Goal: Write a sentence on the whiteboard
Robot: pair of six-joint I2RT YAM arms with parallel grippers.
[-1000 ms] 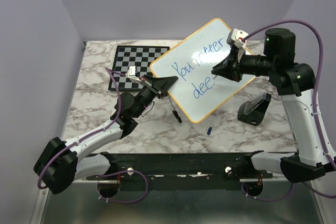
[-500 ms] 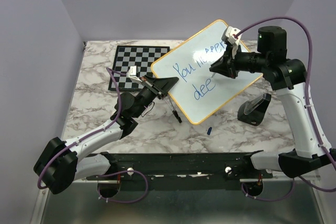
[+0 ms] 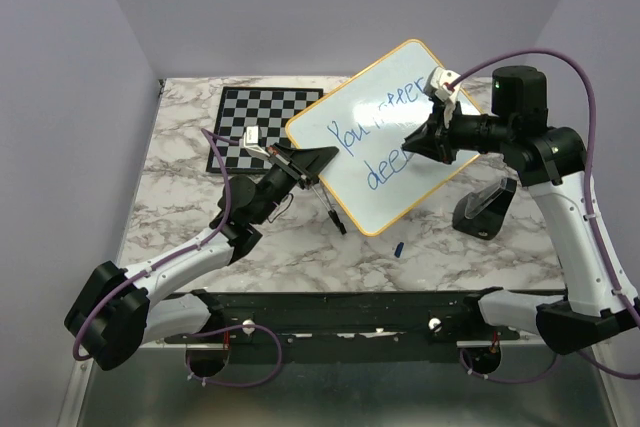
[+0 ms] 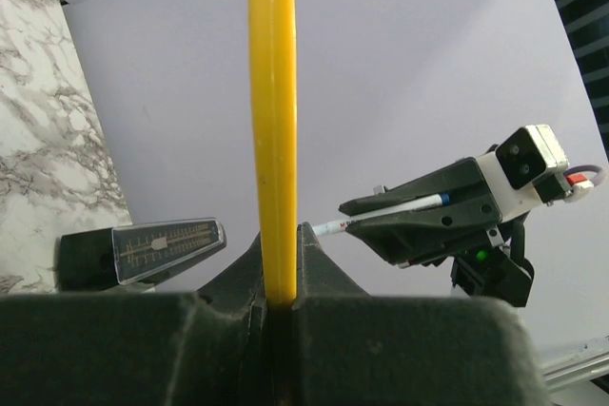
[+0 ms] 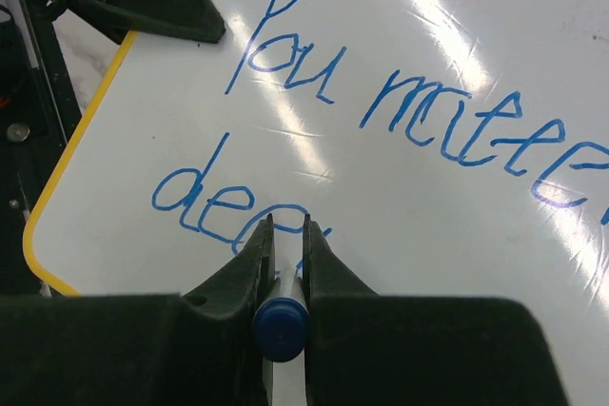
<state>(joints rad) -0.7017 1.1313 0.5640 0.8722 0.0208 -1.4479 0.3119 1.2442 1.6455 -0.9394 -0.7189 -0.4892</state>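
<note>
– Above the marble table (image 3: 180, 207), what do your cameras show?
– I see the whiteboard (image 3: 420, 72) held off the surface and tilted, its face turned up toward the overhead camera. My left gripper (image 3: 318, 160) is clamped on the yellow frame at the lower left edge. From the left wrist, the frame runs straight up between the jaws.
– How does that arm lie?
– It reaches low from its base at the near left and slants across the table, wrist raised to the board.
– And the right arm?
– It climbs from the near right base to a high elbow. The forearm then turns back leftward, so my right gripper (image 3: 412, 140) points at the board's face. Its fingers are closed on a marker (image 5: 279, 327), blue end cap toward the wrist camera.
– What is written?
– The sentence (image 3: 372, 132) is blue, in two lines: "You matter" above and "dee" below, with a further stroke partly hidden behind the fingers. The marker's tip sits at the end of the lower line. I cannot tell whether it touches.
– Anything else?
– A chessboard (image 3: 250, 112) lies flat behind the left gripper. A pen (image 3: 334, 213) and a small blue cap (image 3: 398, 247) lie on the table below the board.
</note>
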